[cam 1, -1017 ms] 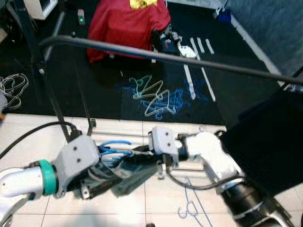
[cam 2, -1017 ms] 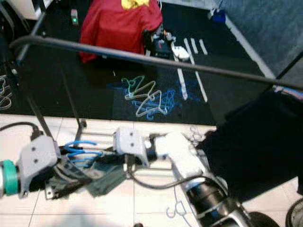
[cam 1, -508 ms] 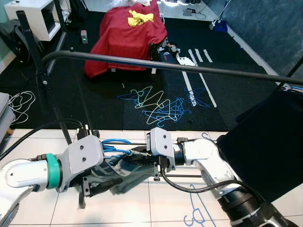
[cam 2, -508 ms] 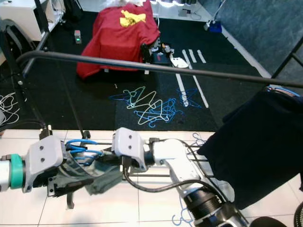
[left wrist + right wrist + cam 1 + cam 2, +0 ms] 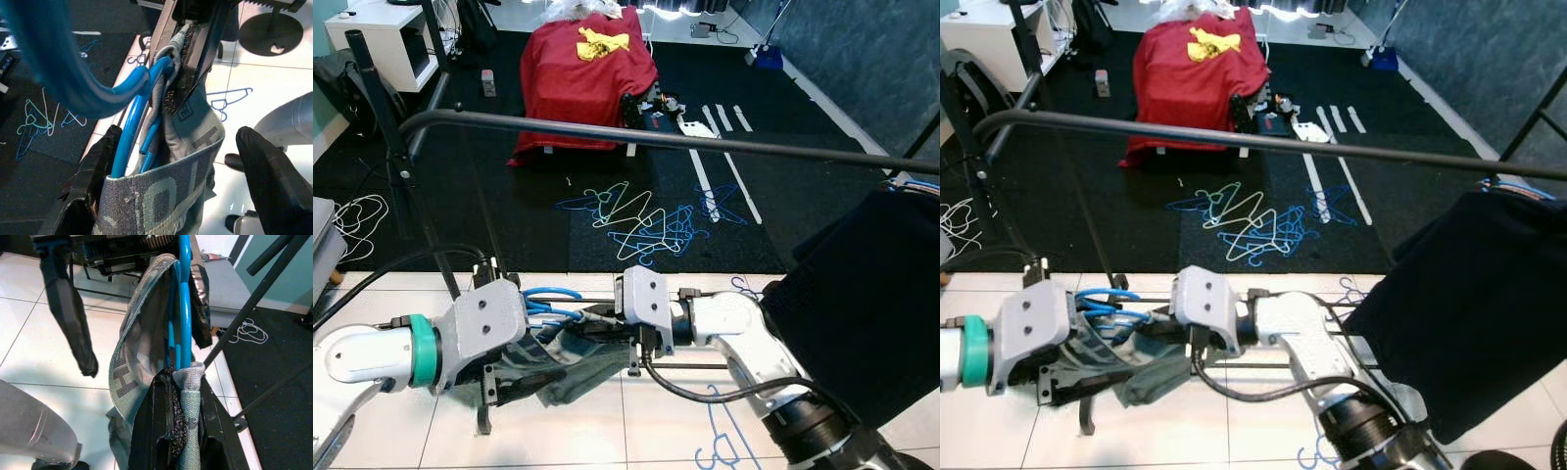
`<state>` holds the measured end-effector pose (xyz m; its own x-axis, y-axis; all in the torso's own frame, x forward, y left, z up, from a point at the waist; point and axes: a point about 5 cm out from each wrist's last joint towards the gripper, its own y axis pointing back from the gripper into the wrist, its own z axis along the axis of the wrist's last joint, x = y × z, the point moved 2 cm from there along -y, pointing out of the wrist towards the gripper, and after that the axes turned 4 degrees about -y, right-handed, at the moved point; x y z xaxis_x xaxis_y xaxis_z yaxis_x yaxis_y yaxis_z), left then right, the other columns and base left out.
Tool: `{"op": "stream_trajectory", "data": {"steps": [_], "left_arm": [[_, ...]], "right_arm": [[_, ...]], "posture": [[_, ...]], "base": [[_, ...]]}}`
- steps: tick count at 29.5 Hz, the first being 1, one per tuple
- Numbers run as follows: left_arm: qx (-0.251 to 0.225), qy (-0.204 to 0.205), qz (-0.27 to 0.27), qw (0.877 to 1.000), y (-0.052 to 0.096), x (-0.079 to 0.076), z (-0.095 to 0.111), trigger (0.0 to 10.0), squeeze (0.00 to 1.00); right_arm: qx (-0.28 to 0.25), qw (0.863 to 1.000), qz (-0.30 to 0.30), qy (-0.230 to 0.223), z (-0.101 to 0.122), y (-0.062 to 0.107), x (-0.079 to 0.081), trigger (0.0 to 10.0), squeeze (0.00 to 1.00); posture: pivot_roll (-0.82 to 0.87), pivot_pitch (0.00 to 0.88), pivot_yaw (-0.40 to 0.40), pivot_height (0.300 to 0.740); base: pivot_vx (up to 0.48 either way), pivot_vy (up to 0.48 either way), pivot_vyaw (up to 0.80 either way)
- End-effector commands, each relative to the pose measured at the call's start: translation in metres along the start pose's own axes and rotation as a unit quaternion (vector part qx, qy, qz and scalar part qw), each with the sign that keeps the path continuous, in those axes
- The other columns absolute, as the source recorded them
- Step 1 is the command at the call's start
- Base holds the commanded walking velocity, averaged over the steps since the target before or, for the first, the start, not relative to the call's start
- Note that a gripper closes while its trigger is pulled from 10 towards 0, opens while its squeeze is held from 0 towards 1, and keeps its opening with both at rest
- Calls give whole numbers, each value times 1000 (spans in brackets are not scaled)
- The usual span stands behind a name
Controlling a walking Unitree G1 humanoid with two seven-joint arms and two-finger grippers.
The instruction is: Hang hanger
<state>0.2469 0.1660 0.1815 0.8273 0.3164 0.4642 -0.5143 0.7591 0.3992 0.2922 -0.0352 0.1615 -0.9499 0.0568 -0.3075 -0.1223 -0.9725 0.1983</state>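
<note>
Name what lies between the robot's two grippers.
In the head views, a grey-green garment on a blue hanger spans from the left gripper to the right gripper.

One blue hanger (image 5: 548, 299) held with one grey-green garment (image 5: 570, 364), one black rail (image 5: 636, 137), one dark garment (image 5: 862, 313) hung on it, one red cloth (image 5: 582, 64), two blue hangers (image 5: 720, 431) on the white tiles, and a tangled pile of hangers (image 5: 641, 217), too many to count

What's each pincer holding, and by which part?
Right pincer is shut on the grey garment's edge, beside the blue hanger. Left pincer is open around the same garment and hanger.
</note>
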Motion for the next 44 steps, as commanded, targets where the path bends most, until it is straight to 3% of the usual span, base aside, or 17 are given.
{"op": "stream_trajectory", "data": {"steps": [1,3,4,5,6,11,15,20,23,26,30,32,33,34,35,38,44], "left_arm": [[7,9,-11,1000,-4,-6,-5,0,0],[6,15,-13,1000,-4,-6,-5,0,0],[1,23,-18,1000,-1,-7,-3,1765,0],[-12,30,-22,999,8,-4,3,10000,0],[-12,30,-22,999,8,-4,3,10000,0],[-7,8,-39,999,69,27,26,10000,0],[30,-24,-48,998,91,43,32,10000,0],[38,-35,-60,997,88,45,35,10000,0],[6,-3,-51,999,52,24,24,10000,0],[-1,7,-53,999,43,17,20,10000,0],[-50,33,13,998,24,35,19,10000,0],[-58,35,33,997,30,46,24,10000,0],[-68,25,55,996,62,72,40,10000,0],[-68,25,55,996,62,72,40,10000,0],[-69,16,57,996,78,80,48,10000,0],[-73,-1,56,996,101,93,66,10000,0],[-98,-16,111,989,111,121,86,10000,0]], "right_arm": [[-2,1000,1,0,0,-3,2,10000,0],[-1,1000,1,-1,-1,-3,2,10000,0],[-1,1000,-1,-2,-2,-3,2,10000,0],[0,1000,-5,-3,-2,-2,1,10000,0],[0,1000,-5,-3,-2,-2,1,10000,0],[4,1000,-11,-5,-5,7,0,10000,0],[7,1000,-12,-5,-6,10,0,10000,0],[5,1000,-21,-6,-6,9,-2,10000,0],[0,1000,-26,-8,-4,7,-4,10000,0],[-1,1000,-26,-10,-3,7,-4,10000,0],[5,1000,-27,-12,-9,6,-1,10000,0],[3,999,-29,-16,-9,7,-1,10000,0],[1,999,-30,-17,-9,7,-1,10000,0],[1,999,-30,-17,-9,7,-1,10000,0],[2,999,-29,-18,-9,8,-1,10000,0],[2,999,-30,-18,-10,9,-2,10000,0],[-1,999,-31,-17,-9,5,-4,10000,0]], "posture": [[57,0,18,740],[57,0,18,740],[58,0,19,740],[62,0,17,740],[62,0,17,740],[91,0,18,740],[103,0,26,740],[101,0,33,740],[77,0,30,740],[71,0,26,740],[71,0,30,740],[70,0,24,740],[93,0,25,740],[93,0,25,740],[93,0,25,740],[122,0,21,740],[120,0,25,740]], "base": [[0,0,0],[0,0,0],[0,0,0],[0,0,0],[0,0,0],[0,0,0],[0,0,0],[0,0,0],[0,0,0],[0,0,0],[0,0,0],[0,0,0],[0,0,0],[0,0,0],[0,0,0],[0,0,0],[0,0,0]]}}
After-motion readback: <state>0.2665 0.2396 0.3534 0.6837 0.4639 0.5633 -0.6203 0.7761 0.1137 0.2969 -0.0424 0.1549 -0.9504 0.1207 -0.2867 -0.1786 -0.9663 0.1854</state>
